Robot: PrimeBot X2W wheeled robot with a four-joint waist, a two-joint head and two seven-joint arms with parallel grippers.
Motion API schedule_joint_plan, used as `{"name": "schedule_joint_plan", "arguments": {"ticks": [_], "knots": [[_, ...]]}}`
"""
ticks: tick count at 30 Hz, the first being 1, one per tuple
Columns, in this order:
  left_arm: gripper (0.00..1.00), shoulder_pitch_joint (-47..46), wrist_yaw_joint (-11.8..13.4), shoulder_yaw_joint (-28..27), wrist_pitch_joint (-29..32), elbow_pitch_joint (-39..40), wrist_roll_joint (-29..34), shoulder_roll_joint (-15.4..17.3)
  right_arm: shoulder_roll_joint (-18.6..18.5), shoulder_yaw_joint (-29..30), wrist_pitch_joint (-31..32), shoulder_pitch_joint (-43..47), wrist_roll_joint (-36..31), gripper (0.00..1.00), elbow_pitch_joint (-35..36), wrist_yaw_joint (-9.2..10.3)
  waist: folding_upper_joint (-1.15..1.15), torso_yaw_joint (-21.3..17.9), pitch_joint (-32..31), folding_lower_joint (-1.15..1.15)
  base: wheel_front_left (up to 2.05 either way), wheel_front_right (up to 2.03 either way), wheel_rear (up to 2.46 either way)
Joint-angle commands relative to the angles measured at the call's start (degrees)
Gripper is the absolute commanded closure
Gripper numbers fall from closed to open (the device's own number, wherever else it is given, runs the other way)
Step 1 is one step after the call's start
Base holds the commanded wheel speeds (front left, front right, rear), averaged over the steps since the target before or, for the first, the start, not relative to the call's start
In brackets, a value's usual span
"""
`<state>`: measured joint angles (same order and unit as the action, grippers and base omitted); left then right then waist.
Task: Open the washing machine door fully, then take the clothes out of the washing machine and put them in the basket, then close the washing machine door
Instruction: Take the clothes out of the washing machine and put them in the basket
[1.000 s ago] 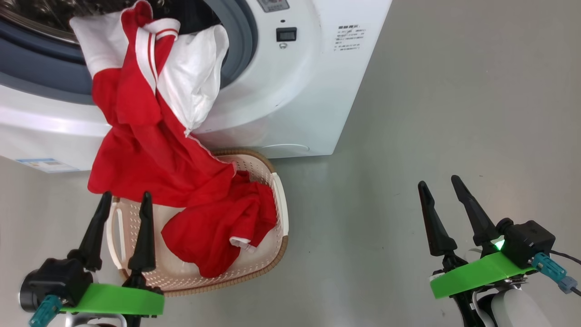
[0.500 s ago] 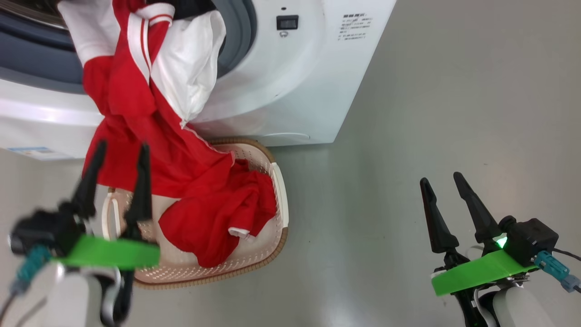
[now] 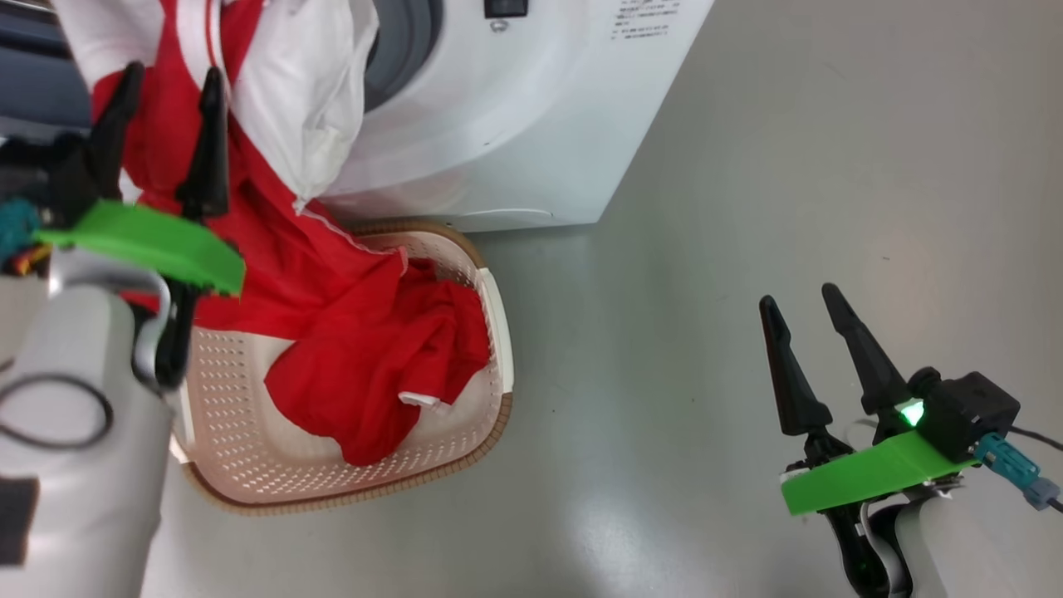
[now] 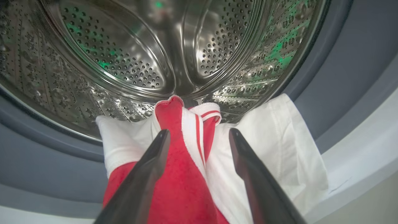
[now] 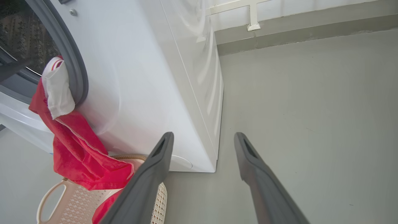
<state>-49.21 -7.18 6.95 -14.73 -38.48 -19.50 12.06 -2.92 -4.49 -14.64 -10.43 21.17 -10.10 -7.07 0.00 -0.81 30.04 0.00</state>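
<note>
my left gripper [image 4: 199, 132]: wide open, empty | clothes [image 4: 183, 186]: straight ahead between its fingers [image 4: 146, 177], hanging down long | my right gripper [image 3: 796, 295]: open, far off

Ahead of the left gripper [image 4: 199, 131], the drum [image 4: 124, 62] is finished in polished, perforated metal and ringed by a matt grey rubbery gasket [image 4: 46, 168]. Soft matt cloth is seen in the clothes [image 4: 180, 174]. Below it, the basket [image 3: 241, 432] is moulded in perforated plastic.
</note>
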Motion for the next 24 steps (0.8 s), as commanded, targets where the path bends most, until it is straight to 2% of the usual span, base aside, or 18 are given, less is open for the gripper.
{"name": "schedule_joint_plan", "arguments": {"ticks": [1,11,23,24], "knots": [[0.0,-2.36,-0.31,-0.85,-0.27,-0.81,-0.81,3.14,0.04,-1.57,-0.36,-0.69,0.45,0.0,1.4,-0.42,0.0,-0.8,0.97,0.0,0.0,0.0,0.0],[0.0,-14.71,-0.31,6.59,-0.27,-18.86,-3.46,5.91,0.04,-2.63,-0.36,-1.96,1.17,0.0,1.86,-0.42,0.0,-2.71,3.35,0.0,0.0,0.0,0.0],[0.0,-18.9,-0.31,14.77,-0.27,-25.6,-9.24,7.26,0.04,-3.49,-0.36,-3.08,1.67,0.0,1.98,-0.42,0.0,-3.75,4.65,0.0,0.0,0.0,0.0],[0.08,-18.97,-0.31,15.21,-0.27,-25.68,-9.7,7.37,0.04,-3.49,-0.36,-3.09,1.71,0.0,1.97,-0.42,0.0,-3.77,4.64,0.0,0.0,0.0,0.0]]}}
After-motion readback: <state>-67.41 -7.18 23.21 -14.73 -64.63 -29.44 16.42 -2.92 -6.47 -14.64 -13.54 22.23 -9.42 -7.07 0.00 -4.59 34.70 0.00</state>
